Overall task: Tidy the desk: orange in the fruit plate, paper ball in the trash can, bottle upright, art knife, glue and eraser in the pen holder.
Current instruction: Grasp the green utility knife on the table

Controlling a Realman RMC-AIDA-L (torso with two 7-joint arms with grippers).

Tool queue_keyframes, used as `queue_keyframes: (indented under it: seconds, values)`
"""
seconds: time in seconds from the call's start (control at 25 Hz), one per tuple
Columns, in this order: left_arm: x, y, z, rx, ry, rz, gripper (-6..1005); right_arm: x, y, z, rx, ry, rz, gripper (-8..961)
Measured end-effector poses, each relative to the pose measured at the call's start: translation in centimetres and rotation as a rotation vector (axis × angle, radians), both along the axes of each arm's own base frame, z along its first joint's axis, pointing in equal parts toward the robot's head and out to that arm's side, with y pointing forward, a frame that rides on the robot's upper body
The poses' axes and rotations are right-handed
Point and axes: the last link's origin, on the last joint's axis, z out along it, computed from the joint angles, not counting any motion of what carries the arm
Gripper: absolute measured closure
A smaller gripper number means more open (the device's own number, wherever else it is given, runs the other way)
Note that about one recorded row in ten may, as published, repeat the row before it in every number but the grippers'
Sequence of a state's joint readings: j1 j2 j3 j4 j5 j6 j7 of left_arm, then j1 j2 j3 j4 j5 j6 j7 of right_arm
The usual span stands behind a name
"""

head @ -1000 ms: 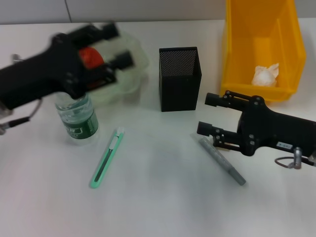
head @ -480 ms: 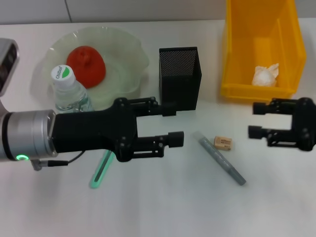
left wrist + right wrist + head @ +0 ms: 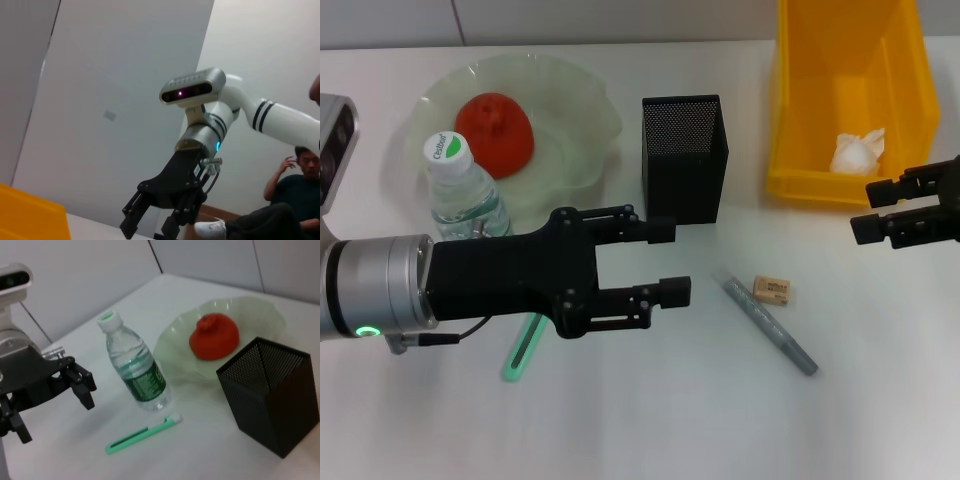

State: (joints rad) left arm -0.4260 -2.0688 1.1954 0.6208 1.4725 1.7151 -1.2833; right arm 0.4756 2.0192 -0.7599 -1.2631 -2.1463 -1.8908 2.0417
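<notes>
One clear plastic water bottle (image 3: 463,190) with a green label and a white cap printed in green, the word too small to read, stands upright on the white bench (image 3: 650,420) just beside the pale green scalloped fruit plate (image 3: 570,110), which holds one orange (image 3: 494,128). One black mesh pen holder (image 3: 684,157) stands mid-bench. One crumpled white paper ball (image 3: 856,152) lies in the yellow plastic bin (image 3: 848,90). One green art knife (image 3: 523,346), one grey glue stick (image 3: 770,323) and one tan eraser (image 3: 772,290) lie flat on the bench, the eraser just beside the glue. The left tool (image 3: 665,260) hovers over the bench in front of the holder, fingers wide and holding nothing. The right tool (image 3: 867,208) hangs near the bin's front, fingers apart, empty
</notes>
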Motion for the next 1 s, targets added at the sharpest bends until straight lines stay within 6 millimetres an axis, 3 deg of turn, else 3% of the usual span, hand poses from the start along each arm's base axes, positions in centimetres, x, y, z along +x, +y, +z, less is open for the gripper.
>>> queue_keyframes:
  seconds: [0.64,1.0]
  values:
    - [-0.6,-0.5,-0.1,0.012,0.001,0.006,316,-0.8,0.1,-0.4,-0.041,-0.002,0.002,266]
    - [-0.8,-0.4,0.2,0.05,-0.007,0.006,316,1.2,-2.8,-2.8,0.055,0.203,0.245,266]
